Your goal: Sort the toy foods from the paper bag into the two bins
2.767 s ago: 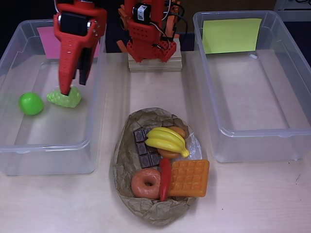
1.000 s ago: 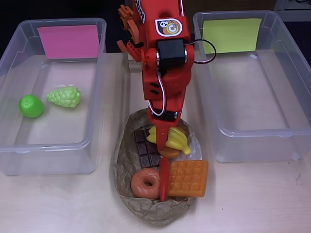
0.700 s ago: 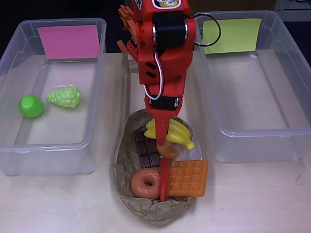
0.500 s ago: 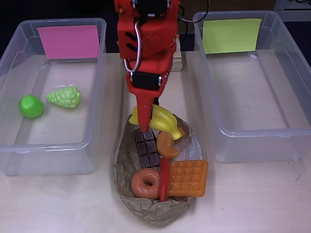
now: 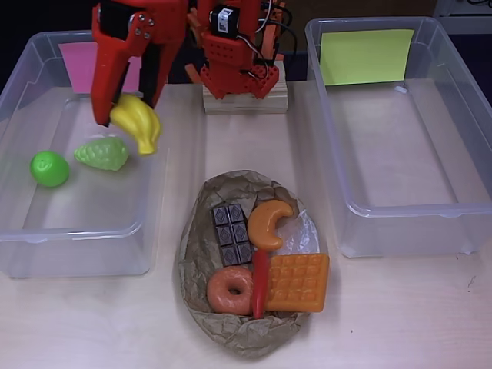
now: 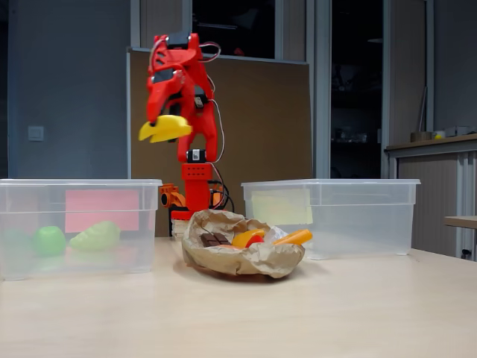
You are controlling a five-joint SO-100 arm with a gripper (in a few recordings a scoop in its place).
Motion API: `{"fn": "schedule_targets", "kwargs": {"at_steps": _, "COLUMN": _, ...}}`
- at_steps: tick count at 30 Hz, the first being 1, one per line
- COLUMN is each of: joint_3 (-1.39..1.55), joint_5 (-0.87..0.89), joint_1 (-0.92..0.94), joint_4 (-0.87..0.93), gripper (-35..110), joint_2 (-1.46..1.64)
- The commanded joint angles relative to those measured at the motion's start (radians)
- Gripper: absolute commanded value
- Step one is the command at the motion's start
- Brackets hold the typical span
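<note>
My red gripper [image 5: 127, 115] [image 6: 165, 128] is shut on the yellow banana [image 5: 138, 123] [image 6: 165, 128], held high over the right part of the bin with the pink label [image 5: 23, 223] [image 6: 78, 224]. Inside that bin lie the green apple [image 5: 49, 167] [image 6: 48, 240] and the light-green grapes [image 5: 101, 153] [image 6: 95, 236]. The crumpled paper bag [image 5: 196, 265] [image 6: 238, 257] at table centre holds the chocolate bar [image 5: 231, 233], croissant [image 5: 269, 223], donut [image 5: 230, 290], red chili [image 5: 260, 282] and orange waffle [image 5: 299, 282]. The bin with the yellow-green label [image 5: 400, 207] [image 6: 335, 216] stands on the right.
The arm's red base [image 5: 238, 54] [image 6: 195, 198] sits on a wooden block [image 5: 244, 100] between the two bins at the back. Bare tabletop [image 5: 400, 315] lies in front of the bag and bins.
The gripper closed on the banana in the bag, lifted it, and swung left and up over the pink-labelled bin. The croissant shifted slightly on the bag.
</note>
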Motion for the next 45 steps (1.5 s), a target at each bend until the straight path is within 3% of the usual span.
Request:
{"fn": "schedule_targets", "kwargs": {"at_steps": 1, "joint_3": 0.081, "joint_5": -0.071, "joint_1": 0.130, "joint_4": -0.095, "gripper": 20, "joint_2": 0.048}}
{"fn": "schedule_targets", "kwargs": {"at_steps": 12, "joint_3": 0.290, "joint_5": -0.164, "joint_1": 0.270, "joint_4": -0.397, "gripper": 20, "joint_2": -0.184}}
{"fn": "schedule_targets", "kwargs": {"at_steps": 25, "joint_3": 0.322, "joint_5": -0.181, "joint_1": 0.273, "joint_4": -0.526, "gripper": 25, "joint_2": -0.407}}
{"fn": "schedule_targets", "kwargs": {"at_steps": 45, "joint_3": 0.311, "joint_5": -0.216, "joint_1": 0.288, "joint_4": -0.411, "gripper": 35, "joint_2": -0.204}}
